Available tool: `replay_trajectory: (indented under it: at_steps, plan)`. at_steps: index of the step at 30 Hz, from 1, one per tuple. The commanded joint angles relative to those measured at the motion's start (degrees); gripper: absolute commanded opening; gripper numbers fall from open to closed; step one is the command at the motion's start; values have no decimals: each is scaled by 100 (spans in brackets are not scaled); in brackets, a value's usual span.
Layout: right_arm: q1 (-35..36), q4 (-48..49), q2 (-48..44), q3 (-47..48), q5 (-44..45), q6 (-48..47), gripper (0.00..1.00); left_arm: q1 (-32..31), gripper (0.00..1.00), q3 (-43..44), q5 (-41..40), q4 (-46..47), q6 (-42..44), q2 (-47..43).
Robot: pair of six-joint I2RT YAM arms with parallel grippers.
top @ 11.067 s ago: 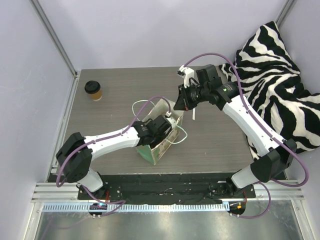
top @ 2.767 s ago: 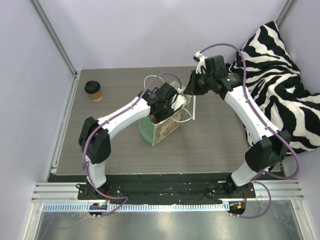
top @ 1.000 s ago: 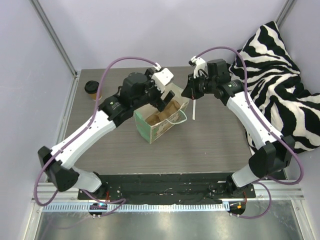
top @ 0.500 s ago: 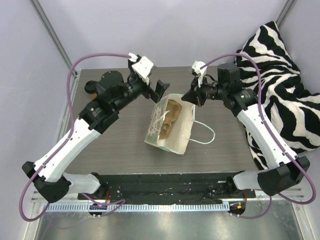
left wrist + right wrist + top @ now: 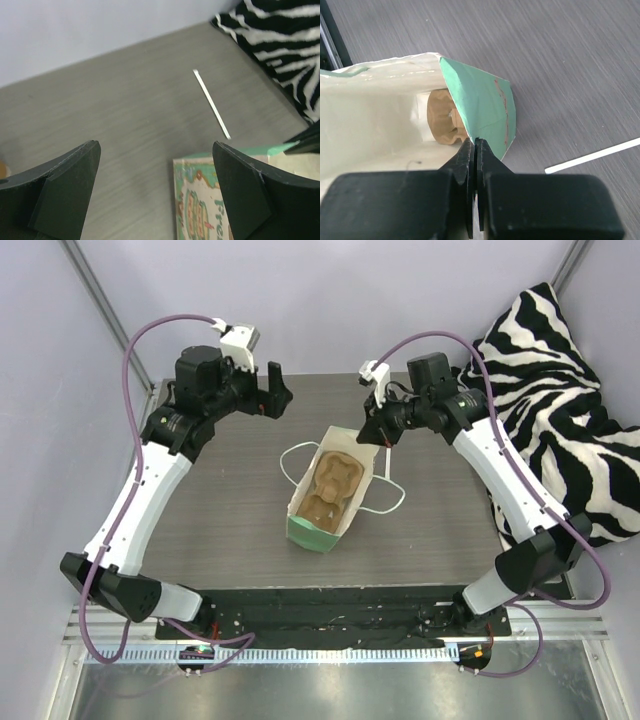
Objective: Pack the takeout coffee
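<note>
The mint-green paper bag [image 5: 306, 532] stands tilted mid-table with its mouth open upward. A brown pulp carrier [image 5: 331, 485] lies inside it. My right gripper [image 5: 373, 433] is shut on the bag's far rim [image 5: 485, 100], with the paper pinched between its jaws [image 5: 475, 143]. My left gripper [image 5: 277, 398] hangs open and empty over the far left of the table, away from the bag [image 5: 200, 200]. The left wrist view shows its fingers [image 5: 67, 192] wide apart above bare table. The takeout coffee is hidden behind the left arm in the top view.
A white straw [image 5: 212, 103] lies on the table past the bag, next to the right gripper [image 5: 592, 156]. A zebra-print cloth [image 5: 560, 390] is heaped along the right edge. White string handles [image 5: 392, 502] hang off the bag's sides. Walls close the back and left.
My left gripper has pulled out of the bag and swung back to the far left, opening fully. The right gripper kept its pinch while the bag swung and resettled.
</note>
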Motion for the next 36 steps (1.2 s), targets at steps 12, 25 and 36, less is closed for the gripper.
replay_trajectory:
  at_steps: [12, 25, 36]
  plan:
    - [101, -734, 434, 1022, 452, -551, 1, 367, 100, 976, 3869, -1238, -423, 37]
    - [119, -743, 592, 1382, 356, -735, 1, -352, 96, 889, 2836, -2047, 779, 231]
    - [251, -1059, 593, 1576, 146, -1420, 1, -732, 95, 177, 1895, -1222, 834, 2]
